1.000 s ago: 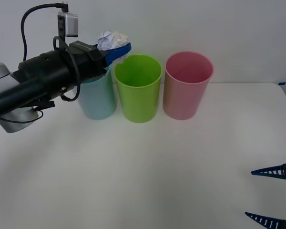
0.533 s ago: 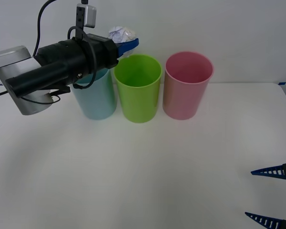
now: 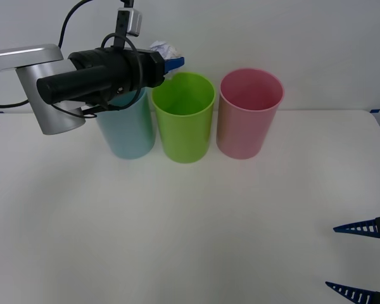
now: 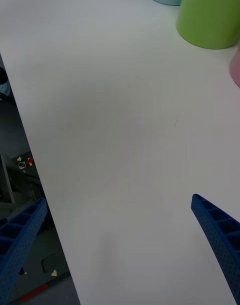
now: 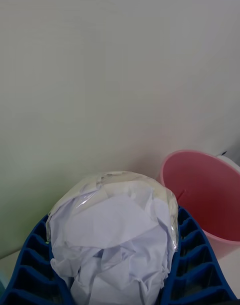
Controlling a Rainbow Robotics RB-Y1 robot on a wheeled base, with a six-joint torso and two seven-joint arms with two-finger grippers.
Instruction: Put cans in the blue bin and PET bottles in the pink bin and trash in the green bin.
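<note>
Three tall bins stand in a row at the back of the table: the blue bin [image 3: 126, 130], the green bin [image 3: 184, 117] and the pink bin [image 3: 248, 113]. My left gripper [image 3: 166, 57] hangs above and between the blue and green bins' rims, shut on the trash [image 3: 163, 49], a crumpled white paper ball. In the left wrist view the trash [image 5: 114, 235] sits between the blue fingers [image 5: 189, 257], with the pink bin [image 5: 205, 192] beyond. My right gripper [image 3: 361, 259] rests open at the table's near right corner, nothing between its fingers [image 4: 220, 237].
A plain white wall rises behind the bins. The white table [image 3: 196, 221] stretches wide in front of them. The right wrist view shows the table's edge [image 4: 35, 150] with floor below, and the green bin [image 4: 210, 15] far off.
My left arm has swung down and to the right, carrying the trash from over the blue bin's rim toward the green bin. The right arm has not moved.
</note>
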